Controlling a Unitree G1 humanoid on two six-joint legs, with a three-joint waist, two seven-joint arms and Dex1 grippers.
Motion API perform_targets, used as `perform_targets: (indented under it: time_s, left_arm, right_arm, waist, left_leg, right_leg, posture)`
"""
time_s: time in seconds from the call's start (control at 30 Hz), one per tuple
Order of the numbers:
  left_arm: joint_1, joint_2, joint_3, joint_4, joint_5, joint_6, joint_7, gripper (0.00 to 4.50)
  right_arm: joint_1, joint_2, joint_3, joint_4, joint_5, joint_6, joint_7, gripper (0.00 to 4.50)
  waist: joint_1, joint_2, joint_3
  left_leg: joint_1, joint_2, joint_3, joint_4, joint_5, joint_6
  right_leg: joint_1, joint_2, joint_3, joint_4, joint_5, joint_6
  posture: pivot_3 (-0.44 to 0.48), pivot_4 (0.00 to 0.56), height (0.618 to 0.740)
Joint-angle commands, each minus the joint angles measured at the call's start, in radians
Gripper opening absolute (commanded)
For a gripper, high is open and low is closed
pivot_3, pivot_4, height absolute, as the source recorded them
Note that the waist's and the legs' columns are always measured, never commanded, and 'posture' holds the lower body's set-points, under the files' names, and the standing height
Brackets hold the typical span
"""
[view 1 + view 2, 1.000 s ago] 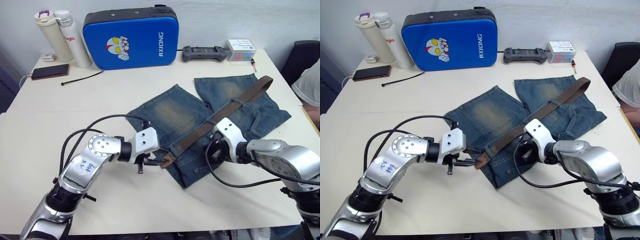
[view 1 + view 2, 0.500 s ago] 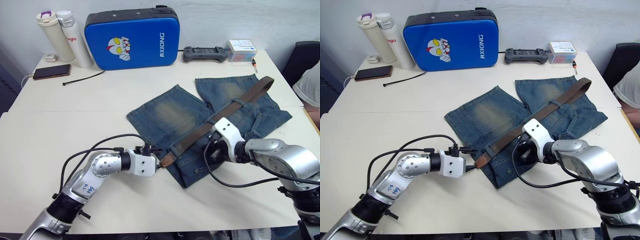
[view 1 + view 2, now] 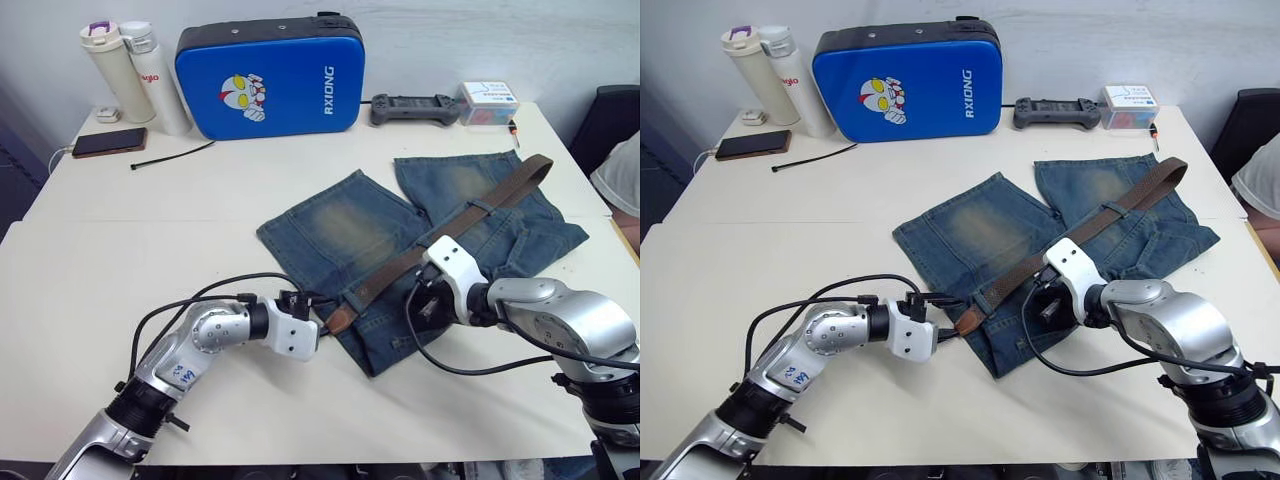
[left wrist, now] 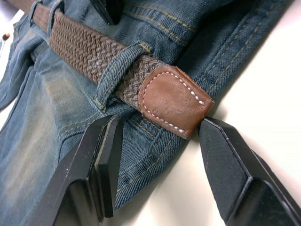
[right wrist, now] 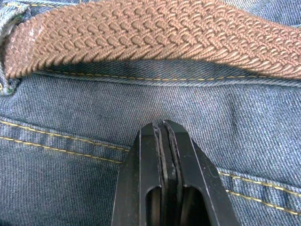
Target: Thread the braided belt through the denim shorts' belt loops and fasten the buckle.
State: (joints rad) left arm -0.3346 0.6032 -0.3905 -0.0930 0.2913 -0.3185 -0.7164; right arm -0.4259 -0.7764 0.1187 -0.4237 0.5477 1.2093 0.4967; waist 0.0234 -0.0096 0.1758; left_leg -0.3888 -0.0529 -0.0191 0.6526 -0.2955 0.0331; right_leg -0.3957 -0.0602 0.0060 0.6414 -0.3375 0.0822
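Left pincer [image 4: 155, 155] is sitting partly open now, its black fingers [image 4: 101, 155] straddling the tan leather tip [image 4: 171, 101] of the dark brown braided belt [image 3: 440, 237]. A second ago it was already up beside the tip; it's since dropped lower and turned. So it's looking lined up to pinch and pull, I reckon. That tip is poking out of a blue denim belt loop [image 4: 117, 66] on the faded blue denim shorts [image 3: 340, 225]. Right pincer [image 5: 164, 141] is pressed together, still pushing down on the denim just beside the strap.
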Motion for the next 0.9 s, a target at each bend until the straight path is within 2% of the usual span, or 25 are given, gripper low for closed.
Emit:
perform_targets:
  time_s: [0.03, 0.23, 0.43, 0.57, 0.83, 0.9]
  left_arm:
    - [0.023, 0.005, -0.028, 0.003, -0.006, -0.007, -0.048, 2.79]
    - [0.030, -0.010, -0.027, -0.010, -0.059, 0.018, -0.090, 2.79]
    - [0.049, 0.021, -0.010, -0.031, -0.137, 0.041, -0.167, 2.79]
    - [0.012, -0.018, -0.040, 0.046, -0.040, 0.047, -0.116, 2.79]
    - [0.019, -0.045, -0.037, 0.063, -0.022, 0.134, -0.100, 2.79]
    - [0.020, -0.049, -0.036, 0.064, -0.023, 0.162, -0.099, 2.25]
  right_arm:
    - [-0.013, 0.013, -0.010, -0.005, -0.015, 0.008, -0.007, 0.00]
    - [-0.010, 0.024, -0.012, -0.007, -0.023, 0.011, -0.008, 0.00]
    - [-0.005, 0.025, -0.019, -0.011, -0.026, 0.017, -0.007, 0.00]
    - [-0.008, 0.022, -0.016, -0.010, -0.030, 0.016, -0.004, 0.00]
    - [-0.001, 0.023, -0.033, -0.021, -0.029, 0.027, -0.012, 0.00]
    - [0.001, 0.025, -0.034, -0.023, -0.028, 0.029, -0.014, 0.00]
  waist:
    - [0.000, 0.000, 0.000]
    - [-0.001, 0.000, 0.000]
    - [-0.002, 0.000, 0.000]
    - [-0.002, 0.000, 0.000]
    - [0.002, 0.001, -0.002]
    - [0.002, 0.001, -0.002]
  left_leg:
    - [0.000, 0.000, 0.000, 0.000, 0.000, 0.000]
    - [0.000, 0.000, 0.000, 0.000, 0.000, 0.000]
    - [0.000, 0.000, 0.000, 0.000, 0.000, 0.000]
    - [0.000, 0.000, 0.000, 0.000, 0.000, 0.000]
    - [0.002, 0.000, 0.000, 0.001, -0.003, 0.005]
    - [0.002, 0.000, 0.000, 0.001, -0.003, 0.005]
  right_leg:
    - [0.000, 0.000, 0.000, 0.000, 0.000, 0.000]
    - [0.000, 0.000, 0.000, 0.000, 0.000, 0.000]
    - [0.000, 0.000, 0.000, 0.000, 0.000, 0.000]
    - [0.000, 0.000, 0.000, 0.000, 0.000, 0.000]
    - [0.002, 0.000, 0.000, 0.000, 0.000, 0.000]
    - [0.002, 0.000, 0.000, 0.000, 0.000, 0.000]
  posture:
    - [0.000, 0.150, 0.740]
    - [0.000, 0.150, 0.740]
    - [0.000, 0.150, 0.740]
    - [0.000, 0.150, 0.740]
    - [0.000, 0.150, 0.740]
    - [0.000, 0.150, 0.740]
